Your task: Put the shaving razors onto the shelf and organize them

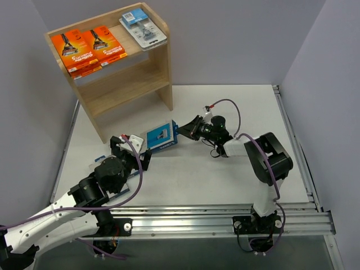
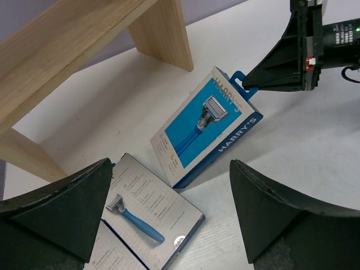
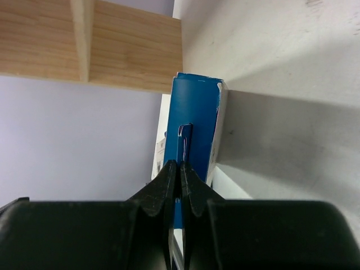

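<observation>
Right gripper [image 1: 178,129] clamps the hang tab of the box [image 1: 160,136], tipped on edge at 5 o'clock of the shelf [image 1: 164,67]; left gripper [image 1: 131,149] gapes; light and stiff, it likely pivots on that flimsy tab.

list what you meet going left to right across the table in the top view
left gripper, open → blue razor box, tipped up on its edge → right gripper, shut on that box's end
</observation>
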